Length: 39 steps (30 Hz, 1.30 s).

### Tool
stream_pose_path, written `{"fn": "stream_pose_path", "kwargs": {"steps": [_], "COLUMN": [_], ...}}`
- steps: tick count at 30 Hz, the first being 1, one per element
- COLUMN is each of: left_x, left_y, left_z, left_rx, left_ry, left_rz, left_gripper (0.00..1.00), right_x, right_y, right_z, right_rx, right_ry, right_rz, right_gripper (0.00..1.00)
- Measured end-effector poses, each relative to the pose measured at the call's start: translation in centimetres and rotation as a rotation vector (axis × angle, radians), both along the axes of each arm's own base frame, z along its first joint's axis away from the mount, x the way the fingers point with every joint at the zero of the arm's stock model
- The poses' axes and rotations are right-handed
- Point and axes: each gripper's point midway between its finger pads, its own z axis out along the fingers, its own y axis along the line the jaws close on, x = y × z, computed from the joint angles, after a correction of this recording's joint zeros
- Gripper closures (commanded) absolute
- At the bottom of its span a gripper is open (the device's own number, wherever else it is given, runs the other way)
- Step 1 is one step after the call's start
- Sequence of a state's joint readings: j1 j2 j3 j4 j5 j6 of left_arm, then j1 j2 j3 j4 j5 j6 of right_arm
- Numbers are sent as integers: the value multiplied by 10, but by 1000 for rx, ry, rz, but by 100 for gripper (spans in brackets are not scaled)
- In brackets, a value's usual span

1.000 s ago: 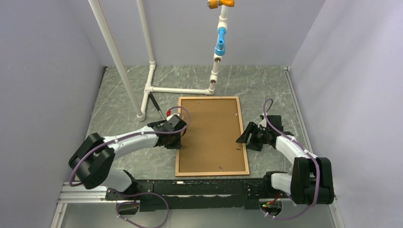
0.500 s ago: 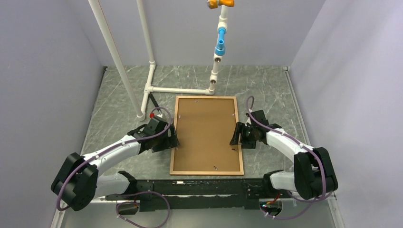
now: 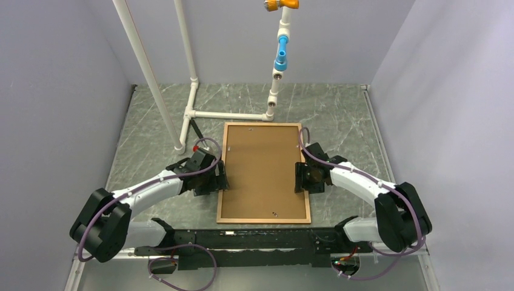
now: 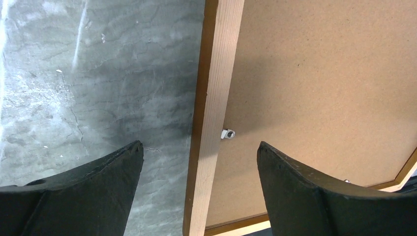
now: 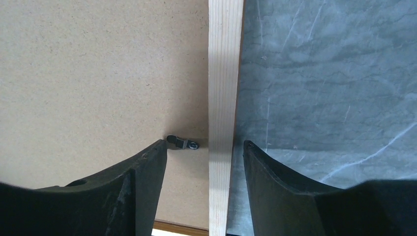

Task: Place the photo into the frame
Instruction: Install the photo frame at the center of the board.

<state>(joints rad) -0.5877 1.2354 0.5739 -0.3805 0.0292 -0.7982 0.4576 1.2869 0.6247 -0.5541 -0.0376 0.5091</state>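
The frame [image 3: 221, 182] lies flat on the table, back side up, with a plain brown backing board [image 3: 262, 170] filling it. The photo is hidden. My left gripper [image 3: 219, 179] stands open astride the frame's left rail [image 4: 211, 123], one finger over the table and the other over the board [image 4: 314, 88]. My right gripper [image 3: 301, 177] is open astride the right rail [image 5: 225, 98], with a gap on each side of the wood. A small white clip [image 4: 227, 133] and a dark turn clip [image 5: 183, 142] sit by the rails.
A white pipe stand [image 3: 194, 112] rises behind the frame, with a blue and orange fitting [image 3: 280, 54] on its upright. Grey walls close in the left, right and back. The arms' black base rail [image 3: 242, 242] runs along the near edge.
The frame has slid a little to the left. My left gripper has opened at the left rail. My right arm has moved in onto the right rail, its jaws slightly narrower.
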Motion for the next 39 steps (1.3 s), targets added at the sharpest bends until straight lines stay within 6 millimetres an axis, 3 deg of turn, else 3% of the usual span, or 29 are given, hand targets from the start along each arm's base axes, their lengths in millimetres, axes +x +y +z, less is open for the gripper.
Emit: {"fn": "stream_pose_path", "kwargs": {"steps": [5, 14, 17, 19, 23, 26, 32, 39], "left_x": [4, 5, 5, 5, 5, 5, 5, 5], "left_y": [-3, -4, -4, -4, -4, -4, -4, -4], "left_z": [0, 0, 0, 0, 0, 0, 0, 0], "left_rx": [3, 0, 0, 0, -1, -1, -1, -1], "left_ry": [5, 1, 1, 1, 1, 2, 1, 1], "left_rz": [0, -1, -1, -1, -2, -4, -14, -19], "left_gripper": [11, 11, 11, 11, 12, 12, 12, 12], "right_x": [4, 10, 11, 11, 11, 12, 13, 3], "right_y": [2, 1, 1, 0, 1, 1, 1, -2], "right_z": [1, 2, 2, 2, 2, 4, 17, 13], "right_rx": [-69, -127, -127, -129, -127, -123, -101, -125], "right_ry": [1, -9, -6, -7, -7, -18, -59, -21], "right_rz": [12, -3, -11, -14, -15, -15, -14, -10], "right_gripper": [41, 65, 66, 65, 43, 35, 35, 43]}}
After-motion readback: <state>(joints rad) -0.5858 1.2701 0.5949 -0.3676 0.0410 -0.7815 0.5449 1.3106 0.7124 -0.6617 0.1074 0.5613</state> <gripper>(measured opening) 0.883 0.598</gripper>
